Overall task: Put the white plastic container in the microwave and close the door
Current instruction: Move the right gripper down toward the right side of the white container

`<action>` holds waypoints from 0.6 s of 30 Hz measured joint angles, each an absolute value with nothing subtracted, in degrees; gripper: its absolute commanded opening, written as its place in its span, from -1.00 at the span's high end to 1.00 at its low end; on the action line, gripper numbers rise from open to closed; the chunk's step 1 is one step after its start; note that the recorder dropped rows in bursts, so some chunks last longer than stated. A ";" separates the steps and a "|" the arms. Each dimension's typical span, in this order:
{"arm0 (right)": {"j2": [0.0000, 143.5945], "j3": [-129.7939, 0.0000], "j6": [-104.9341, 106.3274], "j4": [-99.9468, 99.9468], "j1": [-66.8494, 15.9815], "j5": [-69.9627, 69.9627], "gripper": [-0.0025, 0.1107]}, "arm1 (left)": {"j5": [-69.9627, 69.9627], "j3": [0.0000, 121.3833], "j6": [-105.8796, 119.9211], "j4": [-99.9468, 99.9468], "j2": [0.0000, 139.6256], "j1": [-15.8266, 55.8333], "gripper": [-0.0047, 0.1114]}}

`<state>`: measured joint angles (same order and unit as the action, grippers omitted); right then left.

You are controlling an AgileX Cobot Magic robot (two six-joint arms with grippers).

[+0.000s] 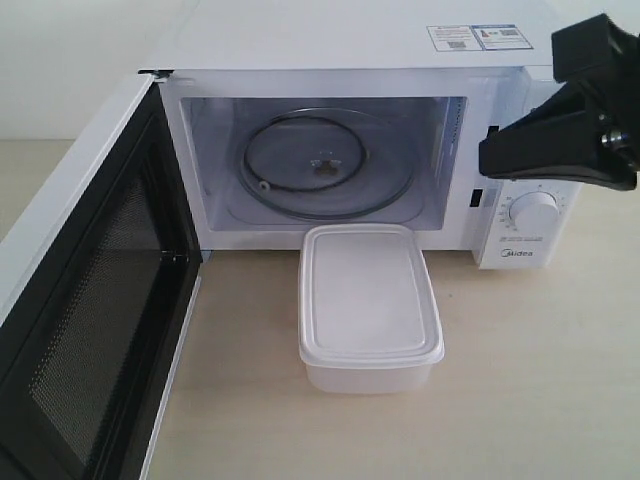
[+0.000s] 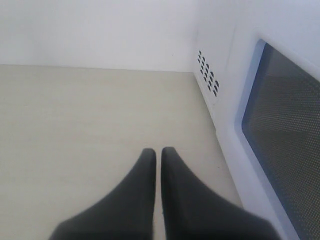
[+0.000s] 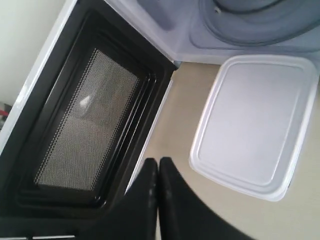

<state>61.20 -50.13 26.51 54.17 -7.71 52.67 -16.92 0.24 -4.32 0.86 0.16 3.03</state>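
The white plastic container [image 1: 368, 303] [image 3: 255, 125] stands lidded on the table, just in front of the open microwave [image 1: 330, 50]. Its cavity holds only the glass turntable [image 1: 325, 165] [image 3: 265, 20]. The door [image 1: 90, 330] is swung wide open to the left, its black mesh inner face [image 3: 85, 135] showing. My right gripper [image 1: 484, 158] [image 3: 158, 162] hangs shut and empty, high in front of the dial panel, above and right of the container. My left gripper [image 2: 158, 152] is shut and empty above the table beside the door's outer window [image 2: 285, 150]; the exterior view does not show it.
The light wooden table [image 1: 540, 380] stretches right of and in front of the container. One dial [image 1: 533, 212] shows below the right gripper. Vent holes [image 2: 207, 72] mark the microwave's left side. A white wall stands behind.
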 measured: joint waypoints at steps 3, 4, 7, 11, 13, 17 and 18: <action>63.94 -50.13 27.63 56.63 -3.44 52.58 0.96 | -16.92 0.24 -4.32 0.86 0.16 3.03 0.84; 64.96 -50.22 28.28 57.26 -1.64 53.10 0.96 | -16.92 0.24 -4.32 0.86 0.16 3.03 0.84; 68.74 -50.22 30.44 58.55 3.42 57.21 0.96 | -16.92 0.24 -4.32 0.86 0.16 3.03 0.84; 74.45 -50.22 37.91 60.24 8.18 65.63 0.96 | -16.92 0.24 -4.32 0.86 0.16 3.03 0.84; 77.18 -50.22 41.31 61.23 9.05 68.07 0.96 | -16.92 0.24 -4.32 0.86 0.16 3.03 0.84; 83.01 -50.04 45.92 62.88 9.26 69.33 0.96 | -16.92 0.24 -4.32 0.86 0.16 3.03 0.84; 84.23 -49.62 47.00 63.87 9.26 69.32 0.96 | -16.92 0.24 -4.32 0.86 0.16 3.03 0.84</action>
<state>84.23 -49.62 47.00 63.87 9.26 69.32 -16.92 0.24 -4.32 0.86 0.16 3.03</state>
